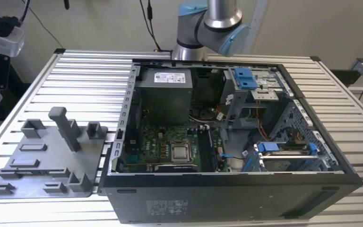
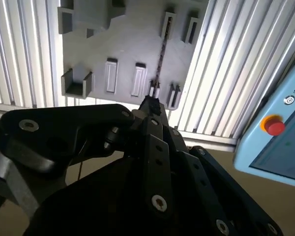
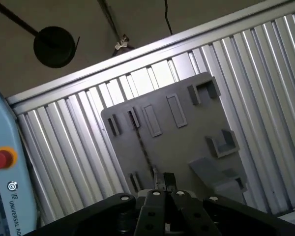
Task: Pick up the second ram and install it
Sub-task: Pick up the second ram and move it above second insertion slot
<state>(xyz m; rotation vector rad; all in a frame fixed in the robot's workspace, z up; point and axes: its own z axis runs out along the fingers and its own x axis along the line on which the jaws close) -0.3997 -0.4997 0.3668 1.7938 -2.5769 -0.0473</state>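
Well beyond the end effector [image 2: 151,104], second ram [image 2: 160,59] in grey fixture [image 2: 123,44].

Grey fixture plate [image 1: 46,161] on slatted table [image 1: 81,85], just beside open computer case [image 1: 232,198].

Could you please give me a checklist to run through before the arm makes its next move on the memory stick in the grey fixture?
1. The second ram stands on edge in the grey fixture: ok.
2. The pincer lies in line with the ram's length in the second wrist view: ok.
3. Ram lifted out of the fixture: not ok.
4. The computer case is open, with the motherboard exposed: ok.
5. A free place in the memory slots: cannot tell.
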